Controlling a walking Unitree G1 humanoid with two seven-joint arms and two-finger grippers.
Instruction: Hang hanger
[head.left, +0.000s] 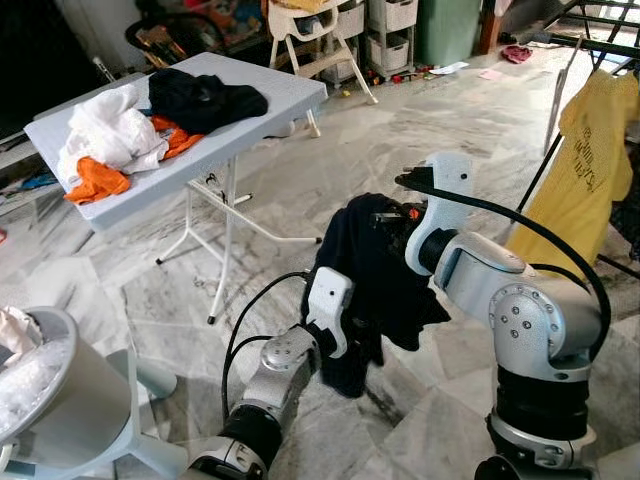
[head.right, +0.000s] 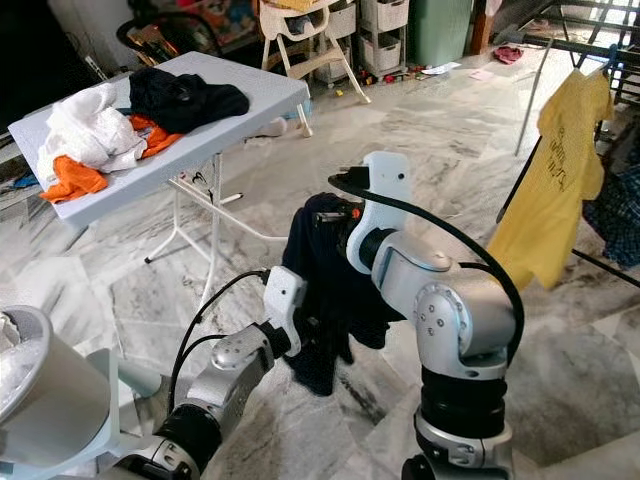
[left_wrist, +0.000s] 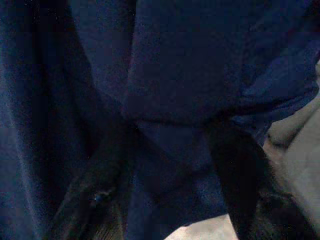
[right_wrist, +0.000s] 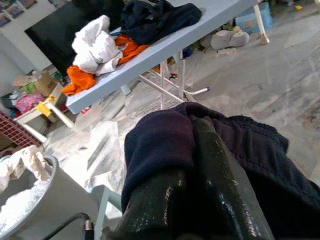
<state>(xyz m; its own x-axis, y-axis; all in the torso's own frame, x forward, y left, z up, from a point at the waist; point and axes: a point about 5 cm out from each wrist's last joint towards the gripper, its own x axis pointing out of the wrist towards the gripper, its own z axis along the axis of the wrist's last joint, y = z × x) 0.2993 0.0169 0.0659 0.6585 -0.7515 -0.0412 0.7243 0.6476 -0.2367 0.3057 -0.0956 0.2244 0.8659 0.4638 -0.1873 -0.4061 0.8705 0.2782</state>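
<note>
the right gripper (right_wrist: 200, 165) is closed around the top of a dark navy garment (head.left: 375, 270), its black fingers (right_wrist: 220, 185) pressed together with cloth bunched over them; a bit of orange shows at the grip in the head views, perhaps the hanger, though i cannot tell. the left gripper (left_wrist: 165, 190) is lower down, its two fingers spread a little with a fold of the same garment hanging between them; whether it really pinches the cloth is unclear. the garment hangs in mid-air between both arms, above the marble floor (head.left: 420, 150).

further out, a folding table (head.left: 280, 100) to the robot's left carries more clothes: white, orange and black (head.left: 205, 98). to the right a yellow shirt (head.left: 590, 160) already hangs on a drying rack (head.left: 610, 45), well apart from the arms. a white basket (head.left: 70, 400) sits at the near left.

as a judgement, the garment is picked up and in hand, but carrying it to the rack and hooking it on are not yet done.
</note>
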